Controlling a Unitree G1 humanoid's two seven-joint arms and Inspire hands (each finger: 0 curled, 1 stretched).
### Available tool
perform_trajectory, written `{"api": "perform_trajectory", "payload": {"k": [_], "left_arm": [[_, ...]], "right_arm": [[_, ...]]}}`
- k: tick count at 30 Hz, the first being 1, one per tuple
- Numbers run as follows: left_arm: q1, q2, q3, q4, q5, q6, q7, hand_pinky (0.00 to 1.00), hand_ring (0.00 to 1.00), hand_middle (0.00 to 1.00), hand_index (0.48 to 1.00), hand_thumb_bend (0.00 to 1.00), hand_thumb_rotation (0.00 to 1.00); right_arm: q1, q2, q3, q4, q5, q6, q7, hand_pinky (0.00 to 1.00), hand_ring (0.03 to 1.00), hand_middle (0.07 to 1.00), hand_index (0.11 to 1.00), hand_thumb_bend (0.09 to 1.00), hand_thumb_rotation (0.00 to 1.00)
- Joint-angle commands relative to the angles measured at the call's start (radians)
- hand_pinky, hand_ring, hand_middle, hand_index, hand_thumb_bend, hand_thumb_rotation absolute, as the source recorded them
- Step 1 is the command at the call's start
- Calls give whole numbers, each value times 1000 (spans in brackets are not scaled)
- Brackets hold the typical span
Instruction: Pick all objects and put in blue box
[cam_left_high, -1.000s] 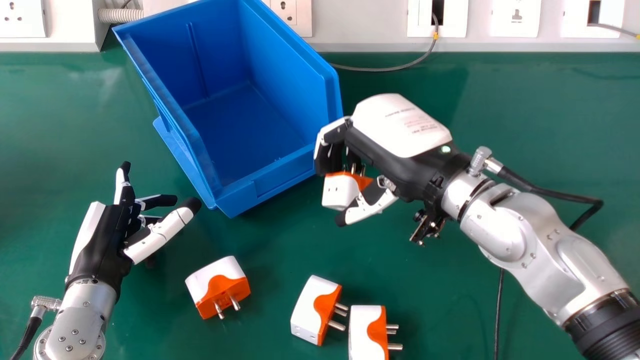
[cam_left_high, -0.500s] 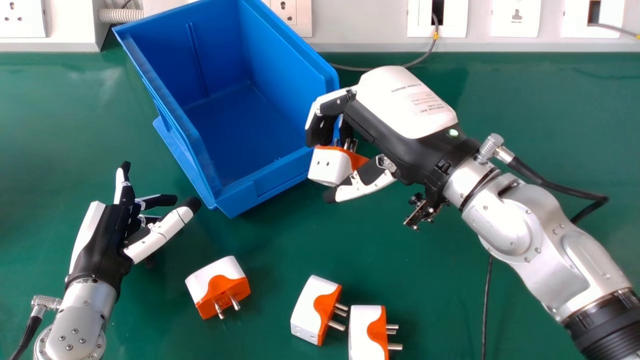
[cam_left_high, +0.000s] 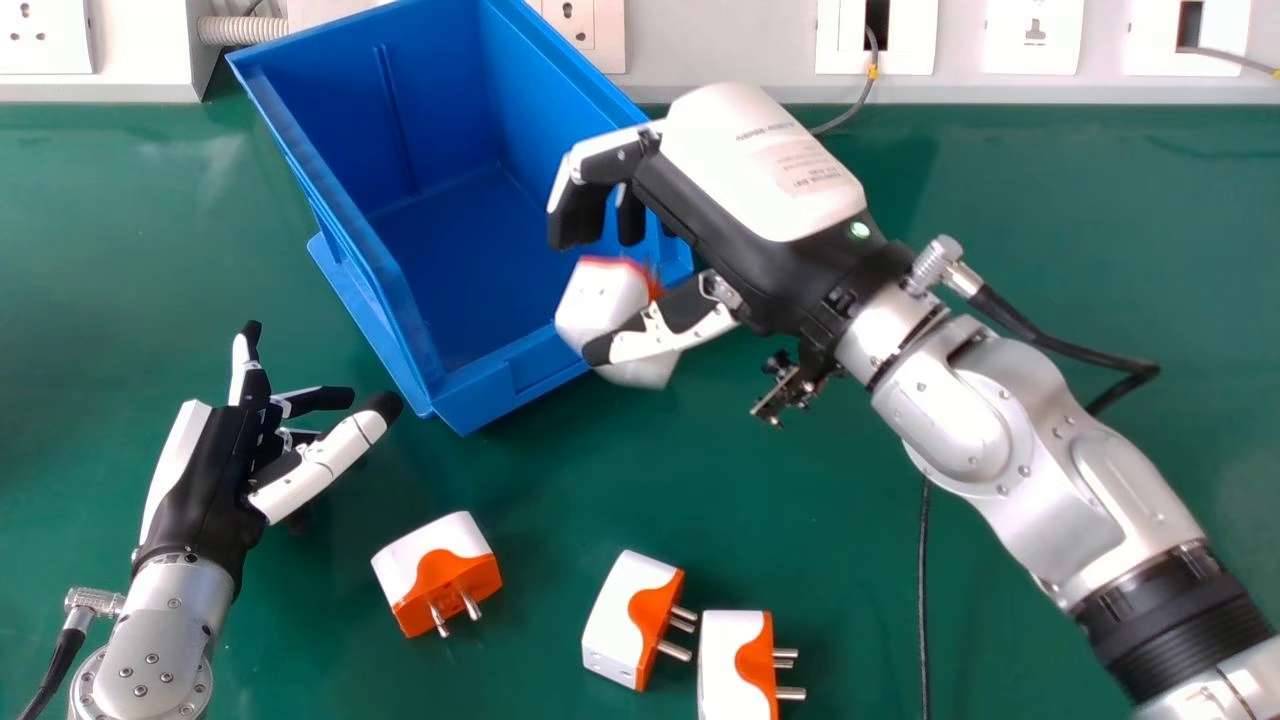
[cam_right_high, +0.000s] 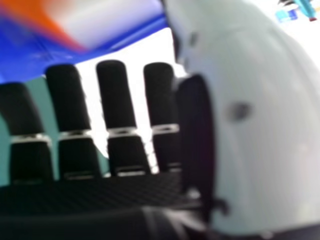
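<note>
1. Blue box (cam_left_high: 510, 385) is presenting its low front edge, likely easing drops.
2. Our right hand (cam_left_high: 745, 225) is staying closed; the adapter (cam_left_high: 597, 295) is showing between fingers and thumb over the near right corner, presumably for release. We're not discerning thumb contact.
3. Three more adapters (cam_left_high: 612, 620) are lying on the table (cam_left_high: 850, 570), awaiting pickup.

I count 3 plug adapters (cam_left_high: 430, 562) on 1 green tbl. (cam_left_high: 820, 520) — plus 1 raised adapter (cam_left_high: 596, 298), 4 tot. — w/ 1 blue box (cam_left_high: 492, 392) & 5 wall plates (cam_left_high: 1033, 60).
</note>
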Motion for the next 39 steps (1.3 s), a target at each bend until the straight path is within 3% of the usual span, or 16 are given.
{"api": "perform_trajectory", "payload": {"k": [1, 9, 16, 24, 31, 39], "left_arm": [[69, -55, -64, 79, 54, 90, -54, 548, 651, 784, 842, 781, 548], [72, -57, -63, 76, 51, 86, -55, 548, 651, 784, 842, 779, 546], [76, -65, -66, 61, 54, 93, -46, 547, 650, 783, 842, 780, 546], [76, -67, -65, 66, 52, 87, -48, 547, 650, 781, 842, 780, 545], [86, -64, -70, 44, 57, 92, -46, 548, 650, 781, 842, 779, 545], [83, -63, -71, 49, 60, 88, -49, 548, 650, 782, 842, 778, 545]], "right_arm": [[-73, 18, -8, 15, 12, -5, -13, 334, 446, 533, 509, 495, 0], [-202, 75, 18, 165, -3, 8, -19, 327, 445, 536, 508, 495, 0], [-305, 116, 27, 293, -3, 9, -40, 316, 446, 539, 510, 494, 0], [-280, 106, 26, 275, 15, 17, -21, 322, 448, 532, 509, 494, 0], [-238, 95, 39, 199, 6, 54, 18, 319, 448, 538, 503, 494, 0], [-224, 79, 50, 184, -5, 64, 19, 326, 447, 532, 510, 494, 0]]}}
